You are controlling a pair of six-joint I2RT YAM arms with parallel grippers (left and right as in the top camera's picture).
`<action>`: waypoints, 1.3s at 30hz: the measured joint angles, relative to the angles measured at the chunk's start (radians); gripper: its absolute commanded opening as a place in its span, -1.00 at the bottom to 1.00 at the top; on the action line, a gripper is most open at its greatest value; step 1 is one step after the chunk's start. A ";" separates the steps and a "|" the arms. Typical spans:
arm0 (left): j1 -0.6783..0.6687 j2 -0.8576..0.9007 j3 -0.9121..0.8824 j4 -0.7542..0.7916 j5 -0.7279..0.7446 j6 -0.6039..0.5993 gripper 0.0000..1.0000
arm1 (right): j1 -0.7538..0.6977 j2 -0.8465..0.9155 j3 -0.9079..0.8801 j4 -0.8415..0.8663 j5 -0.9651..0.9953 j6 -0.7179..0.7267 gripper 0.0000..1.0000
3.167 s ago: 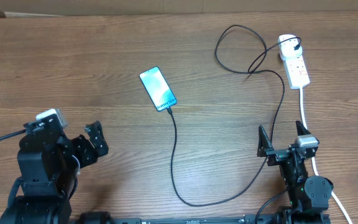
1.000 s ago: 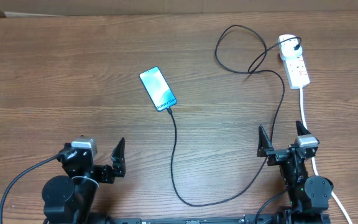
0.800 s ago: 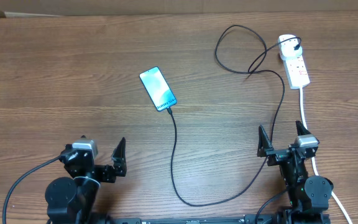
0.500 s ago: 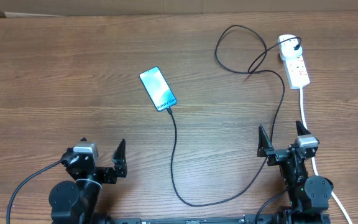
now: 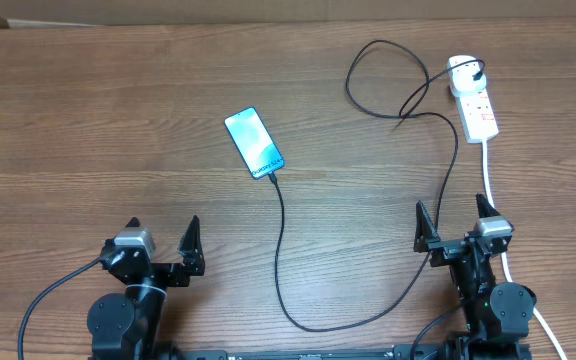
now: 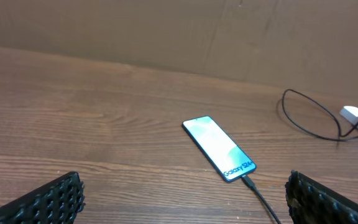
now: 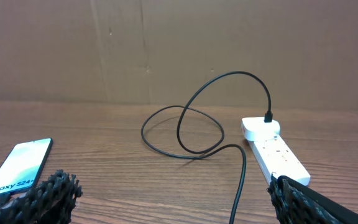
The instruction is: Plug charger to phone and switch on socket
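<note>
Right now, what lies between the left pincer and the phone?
Only bare table lies between the left pincer and the phone, seen overhead; the charger runs beside that stretch.

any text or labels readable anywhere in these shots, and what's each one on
"Galaxy S24": on the phone, at one end of its lit screen. It reads clearly in both wrist views but is blurred in the overhead view.
Red marks on top of the socket: too small to read in any view.
No other text can be made out.
</note>
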 measured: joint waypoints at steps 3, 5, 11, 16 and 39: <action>0.000 0.000 -0.004 0.007 -0.015 -0.010 0.99 | 0.000 0.000 0.000 0.000 0.000 0.000 1.00; 0.000 0.000 -0.006 0.008 -0.029 -0.011 0.99 | 0.000 0.000 0.000 0.000 0.000 0.000 0.99; 0.000 -0.001 -0.076 0.113 -0.053 -0.022 0.99 | 0.000 0.000 0.000 0.000 0.000 0.000 1.00; 0.000 -0.002 -0.157 0.220 -0.060 -0.063 0.99 | 0.000 0.000 0.000 0.000 0.000 0.000 1.00; 0.000 -0.003 -0.226 0.405 -0.147 0.023 0.99 | 0.000 0.000 0.000 0.000 0.000 0.000 1.00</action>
